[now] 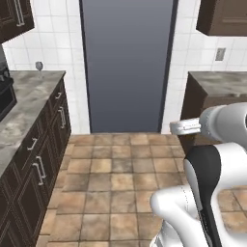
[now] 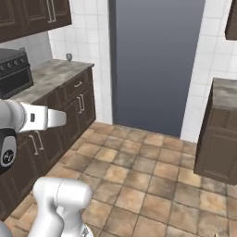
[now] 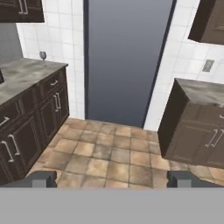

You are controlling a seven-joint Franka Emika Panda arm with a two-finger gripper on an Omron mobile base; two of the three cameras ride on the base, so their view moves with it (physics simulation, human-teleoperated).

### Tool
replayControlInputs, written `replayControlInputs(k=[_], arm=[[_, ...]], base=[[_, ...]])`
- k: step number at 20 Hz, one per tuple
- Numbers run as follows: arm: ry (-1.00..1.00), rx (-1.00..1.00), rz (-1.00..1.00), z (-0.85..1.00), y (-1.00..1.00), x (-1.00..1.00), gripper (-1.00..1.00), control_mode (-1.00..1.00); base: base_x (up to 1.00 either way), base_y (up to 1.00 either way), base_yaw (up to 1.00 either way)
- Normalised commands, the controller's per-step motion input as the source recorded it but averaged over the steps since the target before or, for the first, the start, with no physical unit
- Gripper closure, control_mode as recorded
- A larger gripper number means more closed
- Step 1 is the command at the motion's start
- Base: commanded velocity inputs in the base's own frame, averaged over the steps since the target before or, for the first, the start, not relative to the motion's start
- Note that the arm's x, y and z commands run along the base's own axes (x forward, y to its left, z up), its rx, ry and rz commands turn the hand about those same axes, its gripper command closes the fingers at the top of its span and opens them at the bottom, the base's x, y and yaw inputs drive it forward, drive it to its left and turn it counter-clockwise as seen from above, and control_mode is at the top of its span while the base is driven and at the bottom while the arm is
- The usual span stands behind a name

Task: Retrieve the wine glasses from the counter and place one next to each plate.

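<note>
1. Pincer (image 3: pixel 112 178): the two dark fingertips stand at their widest, well apart at the bottom of the hand view, with nothing but bare tiled floor (image 3: pixel 105 153) between them. It has hold of nothing.

2. Task item: one wine glass (image 3: pixel 43 55) stands upright at the far back corner of the counter (image 3: pixel 26 76), close to the white tiled wall. From the pincer it lies far ahead, well off to the left and higher than the line the fingers point along. The base views place the same wine glass (image 1: pixel 39 66) at the rear end of the worktop. A second glass and the plates cannot be located from here.

3. Step in hand, as judged: approach to the first glass. The task is at its start; nothing is picked.

4. Requirements for a sound approach:
   - The base needs to close on the counter before any reach; the glass is well beyond the arm at present.
   - Turn the pincer left and raise it until the bowl sits midway between the fingertips.
   - Keep the jaws fully spread until they straddle the glass.

5. Grasp advice: close on the bowl or upper stem, level with the worktop.

6. Risks: the glass is small, top-heavy and near the wall; a glancing finger may tip it. The dark appliance (image 1: pixel 6 94) on the counter lies left of the pincer, along the route.
</note>
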Motion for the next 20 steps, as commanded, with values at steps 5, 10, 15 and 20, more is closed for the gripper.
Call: replayControlInputs(k=[5, 10, 15, 20], arm=[[0.00, 0.00, 0.00, 0.00, 0.00, 0.00, -1.00, 1.00], [0.00, 0.00, 0.00, 0.00, 0.00, 0.00, -1.00, 1.00], [0.00, 0.00, 0.00, 0.00, 0.00, 0.00, -1.00, 1.00], [0.00, 0.00, 0.00, 0.00, 0.00, 0.00, -1.00, 1.00]], base=[[1.00, 0.29, 0.13], [1.00, 0.10, 0.29], [1.00, -0.12, 0.29], [1.00, -0.21, 0.59]])
